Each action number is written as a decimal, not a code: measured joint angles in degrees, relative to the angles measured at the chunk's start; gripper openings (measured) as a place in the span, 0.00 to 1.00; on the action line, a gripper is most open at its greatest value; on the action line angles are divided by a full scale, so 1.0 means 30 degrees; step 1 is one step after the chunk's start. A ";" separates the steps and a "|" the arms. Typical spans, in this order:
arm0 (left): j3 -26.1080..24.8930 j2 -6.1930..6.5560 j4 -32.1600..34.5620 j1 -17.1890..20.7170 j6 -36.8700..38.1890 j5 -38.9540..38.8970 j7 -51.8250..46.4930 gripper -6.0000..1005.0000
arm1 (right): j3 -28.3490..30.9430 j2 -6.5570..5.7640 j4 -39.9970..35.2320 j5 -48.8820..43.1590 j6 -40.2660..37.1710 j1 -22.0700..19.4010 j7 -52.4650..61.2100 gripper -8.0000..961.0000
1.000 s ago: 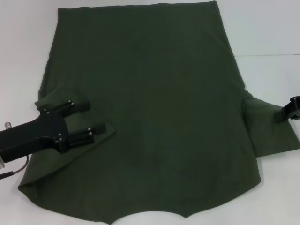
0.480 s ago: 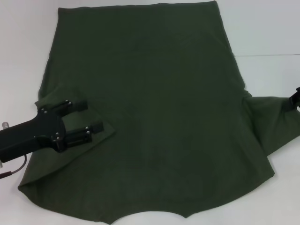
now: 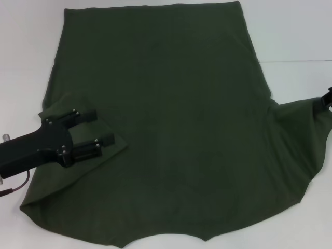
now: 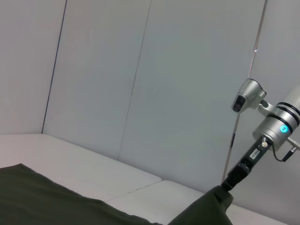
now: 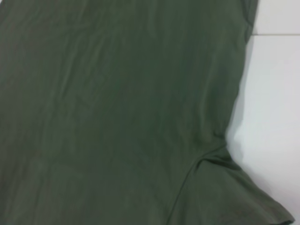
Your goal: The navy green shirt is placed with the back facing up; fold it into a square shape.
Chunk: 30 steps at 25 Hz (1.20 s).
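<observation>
The large dark olive-green cloth shirt (image 3: 166, 129) is spread on the white bench (image 3: 295, 31). Since a second ago its right sleeve has been raised by the clenched right gripper (image 3: 327, 98); the left gripper (image 3: 101, 136), released, hovers over the folded left sleeve. Right-sleeve folding is judged under way.

White table (image 3: 295, 31), pale wall panels (image 4: 140, 84).

I'm looking at a white counter (image 3: 295, 36) with a thin seam line running across it on the right. The navy green shirt (image 3: 176, 129) lies spread flat over most of it, plain side up, hem at the far edge.
</observation>
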 joint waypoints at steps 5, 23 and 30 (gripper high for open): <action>0.0001 0.0032 0.0003 -0.0007 -0.0003 0.0001 -0.0038 0.84 | -0.0137 0.0136 -0.0015 -0.0002 0.0003 0.0328 -0.0109 0.03; -0.0195 0.0057 0.0092 0.0109 0.0297 -0.0236 -0.0352 0.84 | -0.0015 0.1390 0.1146 0.0147 0.1379 0.3340 0.0487 0.03; -0.0227 0.0057 0.0091 0.0121 0.0322 -0.0237 -0.0352 0.84 | -0.0748 0.1887 0.3543 0.0061 0.3492 0.4242 0.0591 0.03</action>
